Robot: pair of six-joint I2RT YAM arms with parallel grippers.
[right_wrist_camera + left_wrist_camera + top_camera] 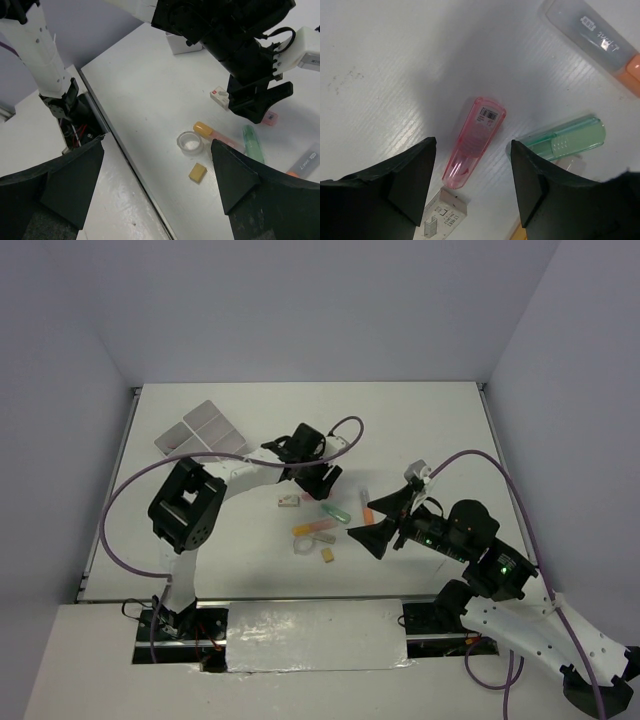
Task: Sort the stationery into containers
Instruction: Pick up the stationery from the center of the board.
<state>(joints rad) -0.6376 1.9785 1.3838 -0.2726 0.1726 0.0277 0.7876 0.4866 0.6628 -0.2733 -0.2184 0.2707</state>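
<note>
The stationery lies loose mid-table: a pink translucent marker (pixel 475 140), a green marker (pixel 565 140), a grey-and-orange marker (pixel 600 42), a white staple box (pixel 442 220), an orange-capped pink marker (pixel 212 134), a clear tape ring (pixel 191 143) and a tan eraser (pixel 197 172). My left gripper (pixel 472 150) hangs low over the pink marker with its jaws open on either side and not touching it. My right gripper (pixel 375 520) stands open and empty, above the table to the right of the pile. The white containers (pixel 205 430) sit at the far left.
The left arm's link and purple cable (pixel 345 435) arch over the table between the containers and the pile. A foil-covered strip (pixel 315 635) and a metal rail run along the near edge between the arm bases.
</note>
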